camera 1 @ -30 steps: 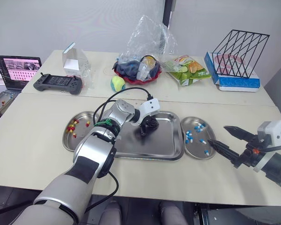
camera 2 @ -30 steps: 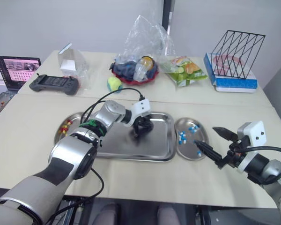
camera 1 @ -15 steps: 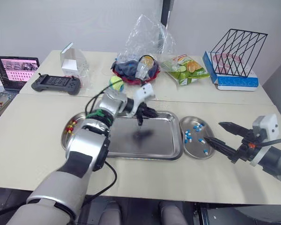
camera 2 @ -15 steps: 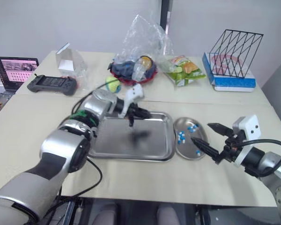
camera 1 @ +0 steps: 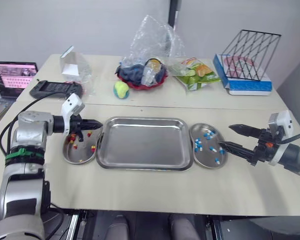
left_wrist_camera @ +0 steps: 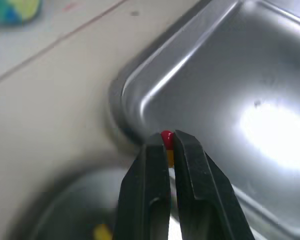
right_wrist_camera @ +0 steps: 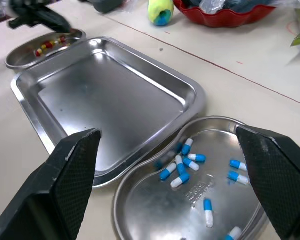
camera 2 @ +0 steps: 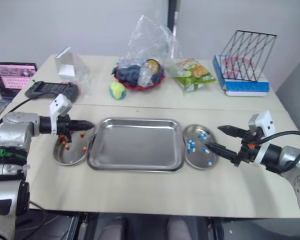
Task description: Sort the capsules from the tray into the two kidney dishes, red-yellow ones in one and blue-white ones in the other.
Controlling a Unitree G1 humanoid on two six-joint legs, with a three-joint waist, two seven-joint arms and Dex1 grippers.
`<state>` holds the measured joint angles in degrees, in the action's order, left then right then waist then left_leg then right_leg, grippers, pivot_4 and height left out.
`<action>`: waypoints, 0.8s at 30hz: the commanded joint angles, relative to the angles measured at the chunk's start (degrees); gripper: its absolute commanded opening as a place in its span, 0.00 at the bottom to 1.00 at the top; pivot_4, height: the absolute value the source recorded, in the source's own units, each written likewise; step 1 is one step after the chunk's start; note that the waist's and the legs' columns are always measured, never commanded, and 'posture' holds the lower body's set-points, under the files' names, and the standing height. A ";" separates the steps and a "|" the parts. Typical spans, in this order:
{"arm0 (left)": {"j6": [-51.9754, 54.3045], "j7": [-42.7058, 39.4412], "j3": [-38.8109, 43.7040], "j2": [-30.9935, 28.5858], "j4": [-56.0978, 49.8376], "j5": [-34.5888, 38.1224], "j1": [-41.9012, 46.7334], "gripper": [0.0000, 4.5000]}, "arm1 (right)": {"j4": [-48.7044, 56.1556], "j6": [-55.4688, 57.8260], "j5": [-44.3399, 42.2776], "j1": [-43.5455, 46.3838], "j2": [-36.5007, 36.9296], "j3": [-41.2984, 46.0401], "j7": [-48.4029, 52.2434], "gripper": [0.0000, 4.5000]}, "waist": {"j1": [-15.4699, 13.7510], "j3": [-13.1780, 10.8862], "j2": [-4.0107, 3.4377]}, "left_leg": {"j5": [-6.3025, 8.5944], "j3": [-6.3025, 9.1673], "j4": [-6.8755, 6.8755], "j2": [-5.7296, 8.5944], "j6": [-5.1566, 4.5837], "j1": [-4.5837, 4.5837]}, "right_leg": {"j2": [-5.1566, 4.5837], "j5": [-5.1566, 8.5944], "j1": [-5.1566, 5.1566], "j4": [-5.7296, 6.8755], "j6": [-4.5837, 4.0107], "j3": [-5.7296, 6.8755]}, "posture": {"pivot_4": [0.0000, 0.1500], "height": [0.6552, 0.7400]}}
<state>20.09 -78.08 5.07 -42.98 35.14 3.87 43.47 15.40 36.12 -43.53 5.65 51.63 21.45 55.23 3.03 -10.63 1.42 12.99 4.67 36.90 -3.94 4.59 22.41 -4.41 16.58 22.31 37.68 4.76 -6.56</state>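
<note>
The steel tray [camera 1: 145, 147] lies bare at the table's front middle. Left of it, the left kidney dish [camera 1: 80, 156] holds several red-yellow capsules [camera 1: 70, 141]. My left gripper [camera 1: 92, 123] hovers over that dish's far edge beside the tray corner, shut on a red-yellow capsule [left_wrist_camera: 166, 137]. On the tray's right, the other kidney dish [camera 1: 206, 157] holds several blue-white capsules [camera 1: 208, 135]. My right gripper [camera 1: 226, 136] stands open just right of this dish, nothing between its fingers [right_wrist_camera: 72, 170].
Behind the tray sit a tennis ball [camera 1: 121, 89], a red bowl under a clear plastic bag [camera 1: 142, 75], a snack bag [camera 1: 197, 72] and a wire rack [camera 1: 250, 47]. A game controller [camera 1: 55, 89] and laptop [camera 1: 10, 75] lie far left.
My left gripper has swung from the tray's middle leftward to the left kidney dish, staying shut on the capsule. The right gripper stays open by the right dish. The camera shifted slightly.
</note>
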 commanded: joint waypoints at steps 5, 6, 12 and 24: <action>4.78 5.94 2.42 -1.74 -12.71 4.62 -8.85 0.00 | -3.05 -2.73 2.77 4.28 -0.23 -3.99 3.43 1.00 | -1.38 0.00 0.01 | 0.00 0.01 0.07 0.02 0.01 0.08 | 0.00 0.00 -0.03 -0.03 0.00 -0.01 | 1.00 0.87; 5.43 6.36 2.47 -1.76 -13.34 5.24 -9.51 0.00 | -3.17 -2.79 2.81 4.45 -0.23 -4.10 3.59 1.00 | -1.37 0.00 0.01 | 0.00 0.01 0.07 0.02 0.01 0.09 | 0.00 0.00 -0.01 -0.03 0.00 -0.01 | 1.00 0.87; 6.86 7.41 3.64 -4.23 -14.20 7.63 -11.44 0.30 | -4.27 -2.77 3.16 4.90 0.48 -3.40 4.77 1.00 | -0.63 0.00 0.01 | 0.00 0.01 0.04 0.01 0.01 0.06 | 0.03 0.00 0.00 -0.02 0.00 -0.03 | 1.00 0.87; 2.81 8.21 11.87 -13.66 -8.60 11.73 -13.60 0.99 | -13.71 -7.21 6.50 5.73 0.33 -0.60 6.64 1.00 | -0.50 -0.03 0.04 | 0.00 0.02 0.00 0.01 0.01 0.05 | 0.03 0.01 0.02 -0.02 -0.02 -0.04 | 1.00 0.87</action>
<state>25.50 -69.66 12.61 -53.15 24.89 14.64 30.46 5.33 31.92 -38.09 10.91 51.31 17.07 61.74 2.53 -10.66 1.46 12.99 4.68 36.89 -3.92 4.59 22.46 -4.38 16.60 22.34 37.63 4.74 -6.60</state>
